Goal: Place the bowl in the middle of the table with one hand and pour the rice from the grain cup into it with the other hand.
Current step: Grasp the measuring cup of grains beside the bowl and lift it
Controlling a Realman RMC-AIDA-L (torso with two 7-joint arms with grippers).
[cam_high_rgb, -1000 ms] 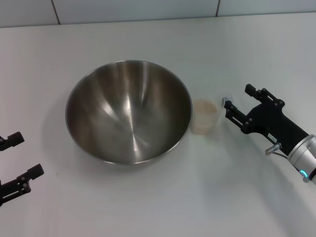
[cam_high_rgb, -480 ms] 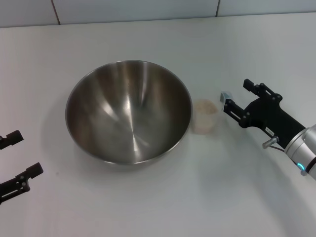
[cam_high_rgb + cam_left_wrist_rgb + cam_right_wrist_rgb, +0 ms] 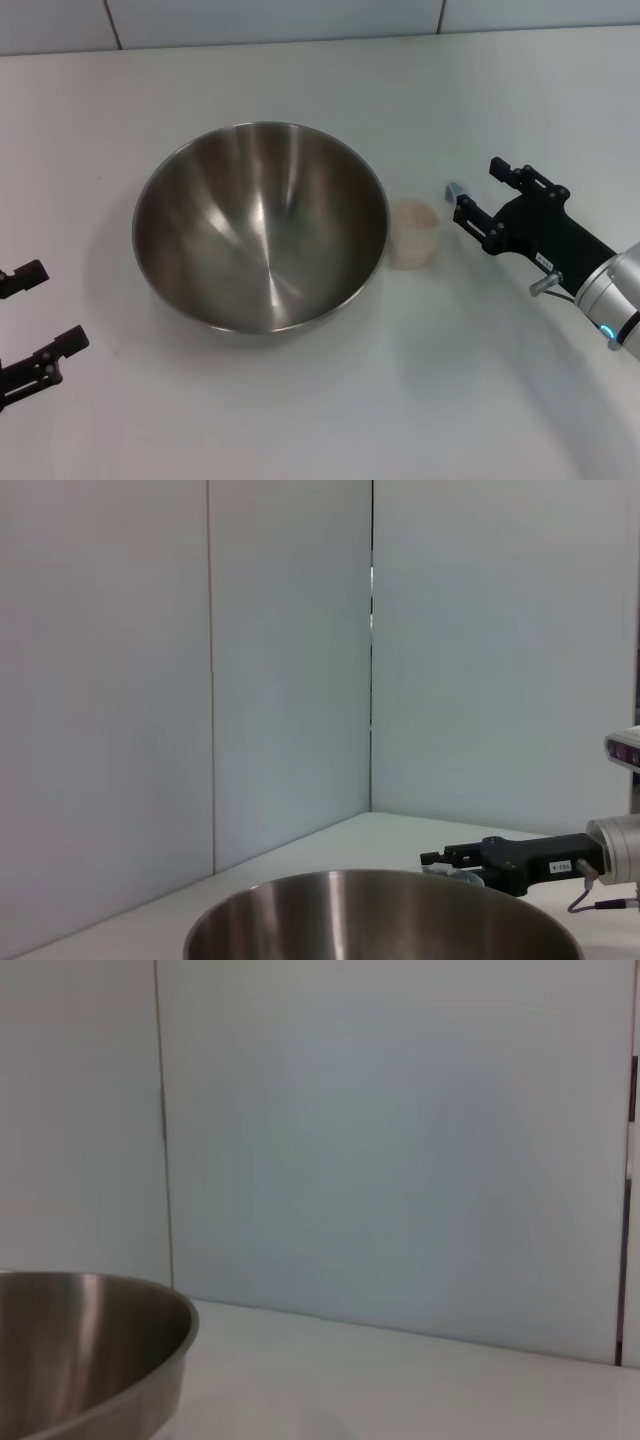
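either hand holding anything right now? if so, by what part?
Nothing is held. The right hand is open beside the grain cup, not touching it. The left hand is open at the table edge, clear of the bowl.

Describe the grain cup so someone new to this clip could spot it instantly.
Start at the big steel bowl in the middle of the white table. Just off the bowl's rim on the robot's right stands the grain cup, upright between the bowl and the open right gripper. It is small, translucent and pale beige, unlike the wide shiny bowl.
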